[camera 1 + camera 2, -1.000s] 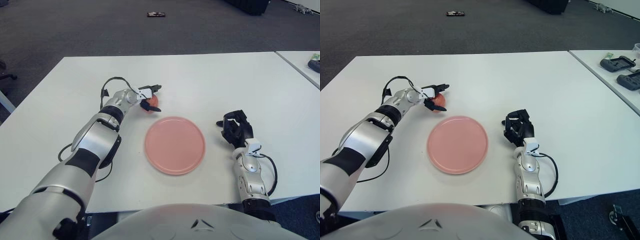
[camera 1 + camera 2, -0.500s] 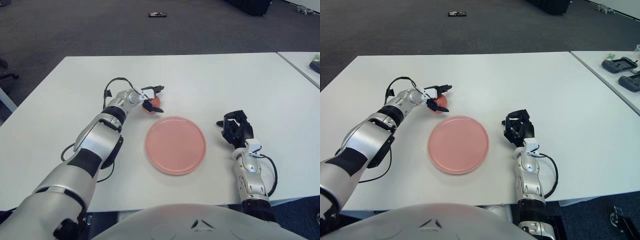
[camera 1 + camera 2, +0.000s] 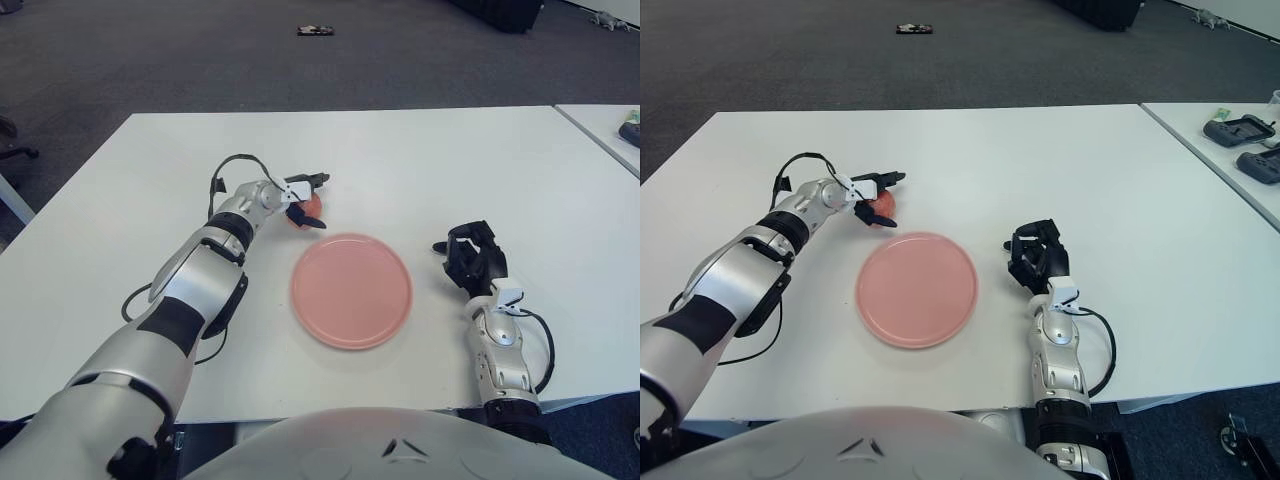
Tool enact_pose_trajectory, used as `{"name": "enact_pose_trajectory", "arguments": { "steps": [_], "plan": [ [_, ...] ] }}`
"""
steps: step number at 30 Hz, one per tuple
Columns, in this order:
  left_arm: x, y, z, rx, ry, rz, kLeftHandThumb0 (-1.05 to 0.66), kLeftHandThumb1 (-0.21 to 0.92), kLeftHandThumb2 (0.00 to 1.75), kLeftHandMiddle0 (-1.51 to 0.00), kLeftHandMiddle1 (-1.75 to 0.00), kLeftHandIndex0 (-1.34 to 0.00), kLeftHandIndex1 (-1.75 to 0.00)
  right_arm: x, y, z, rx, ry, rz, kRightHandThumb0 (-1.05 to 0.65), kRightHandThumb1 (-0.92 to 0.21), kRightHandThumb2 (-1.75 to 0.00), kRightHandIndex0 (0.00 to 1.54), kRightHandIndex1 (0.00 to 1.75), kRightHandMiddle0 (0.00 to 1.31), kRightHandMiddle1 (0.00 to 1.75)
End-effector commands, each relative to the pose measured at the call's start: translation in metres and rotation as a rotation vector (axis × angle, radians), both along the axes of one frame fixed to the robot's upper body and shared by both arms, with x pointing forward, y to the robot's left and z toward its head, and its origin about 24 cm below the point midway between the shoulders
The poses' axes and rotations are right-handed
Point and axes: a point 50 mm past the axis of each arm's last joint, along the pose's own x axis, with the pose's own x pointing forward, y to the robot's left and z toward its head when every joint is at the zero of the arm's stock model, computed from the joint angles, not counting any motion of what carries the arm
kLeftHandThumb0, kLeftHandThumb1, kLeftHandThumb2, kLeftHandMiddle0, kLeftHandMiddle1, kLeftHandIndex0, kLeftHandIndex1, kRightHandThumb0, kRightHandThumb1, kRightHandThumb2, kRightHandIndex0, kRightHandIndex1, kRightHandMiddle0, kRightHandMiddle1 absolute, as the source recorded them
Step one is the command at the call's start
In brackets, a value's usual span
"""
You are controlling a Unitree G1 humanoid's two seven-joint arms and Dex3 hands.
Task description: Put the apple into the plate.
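A small red apple (image 3: 309, 205) lies on the white table just beyond the far left rim of the round pink plate (image 3: 350, 290). My left hand (image 3: 306, 201) reaches to the apple from the left. Its fingers are spread, one above the apple and one below it, straddling it without closing. The apple is partly hidden by them. My right hand (image 3: 470, 256) is held just above the table to the right of the plate, fingers relaxed, holding nothing.
The white table (image 3: 420, 160) ends close in front of me. A second table with dark devices (image 3: 1240, 140) stands at the far right. A small dark object (image 3: 313, 30) lies on the grey floor beyond.
My left hand has edged a little to the right, so its fingers reach further round the apple. The apple, plate and right hand have not moved.
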Motion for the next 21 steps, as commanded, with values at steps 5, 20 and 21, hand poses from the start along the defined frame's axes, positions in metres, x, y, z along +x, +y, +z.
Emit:
{"name": "enact_pose_trajectory", "arguments": {
  "steps": [5, 20, 21],
  "plan": [
    [-0.013, 0.002, -0.024, 0.057, 0.05, -0.002, -0.94, 0.55, 0.58, 0.0, 0.0, 0.0, 0.0, 0.0, -0.002, 0.005, -0.013, -0.052, 0.007, -0.36, -0.77, -0.73, 0.51, 1.23, 0.27, 1.75],
    [-0.017, 0.008, -0.033, 0.136, 0.052, -0.018, -1.05, 0.77, 0.34, 0.0, 0.0, 0.0, 0.0, 0.0, -0.002, 0.005, 0.007, -0.033, 0.006, -0.36, -0.77, -0.73, 0.5, 1.23, 0.28, 1.75],
    [-0.017, 0.008, -0.033, 0.148, 0.04, -0.025, -1.04, 0.77, 0.34, 0.0, 0.0, 0.0, 0.0, 0.0, -0.002, 0.005, 0.008, -0.036, 0.007, -0.36, -0.77, -0.73, 0.5, 1.23, 0.28, 1.75]
  ]
}}
